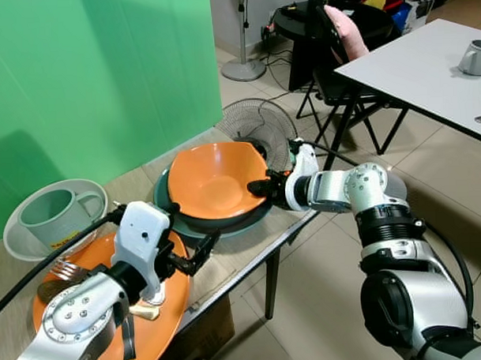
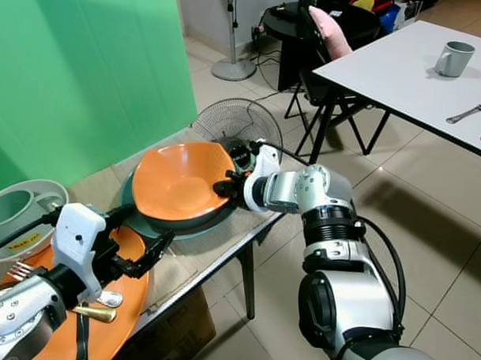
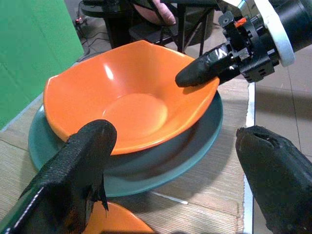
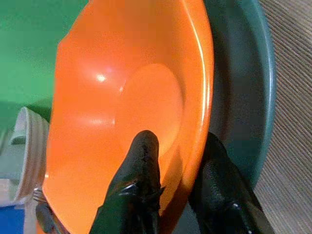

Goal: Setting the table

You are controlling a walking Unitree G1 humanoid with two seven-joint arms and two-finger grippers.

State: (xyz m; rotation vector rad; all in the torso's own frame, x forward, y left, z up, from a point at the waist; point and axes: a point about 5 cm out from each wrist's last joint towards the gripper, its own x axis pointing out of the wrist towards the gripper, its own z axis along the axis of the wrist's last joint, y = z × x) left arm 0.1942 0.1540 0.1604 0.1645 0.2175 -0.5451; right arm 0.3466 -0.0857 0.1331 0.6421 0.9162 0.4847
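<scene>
1. Between the fingers of the right gripper sits the rim of the orange bowl, pinched with one finger inside and one outside.
2. Beneath the bowl lies a teal plate on the woven mat.
3. The left gripper hovers spread just short of the bowl, above an orange plate carrying a fork.

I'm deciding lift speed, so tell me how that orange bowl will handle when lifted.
The orange bowl looks rigid, probably light plastic. Its glossy surface may slip between the right gripper jaws pinching its rim. Held at one edge only, it will likely tilt off the teal plate.
</scene>
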